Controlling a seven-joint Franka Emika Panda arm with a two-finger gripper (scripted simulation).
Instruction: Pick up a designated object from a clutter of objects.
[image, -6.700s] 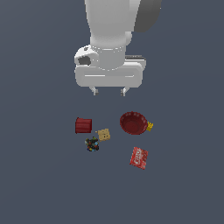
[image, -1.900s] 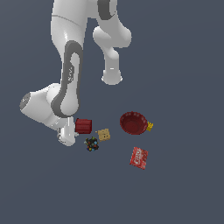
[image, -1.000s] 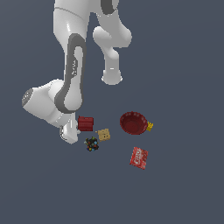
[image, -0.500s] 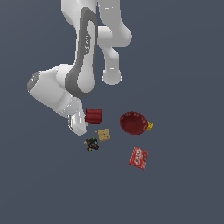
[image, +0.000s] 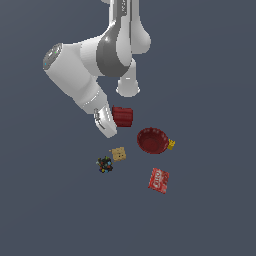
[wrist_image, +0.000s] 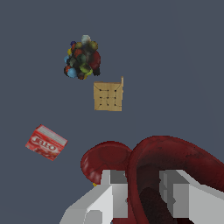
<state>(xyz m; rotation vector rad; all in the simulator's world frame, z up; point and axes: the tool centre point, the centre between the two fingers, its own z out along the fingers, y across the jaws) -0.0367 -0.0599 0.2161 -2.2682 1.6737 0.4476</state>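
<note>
Here we see the arm (image: 90, 70) tilted, its gripper (image: 111, 120) clenched on the cup (image: 122, 116), which hangs clear of the floor above the clutter. Below lie the bowl (image: 152, 140), the red box (image: 159, 180), the tan block (image: 118, 153), the dark cluster (image: 104, 164), and a yellow piece (image: 171, 145) touching the bowl's rim.
</note>
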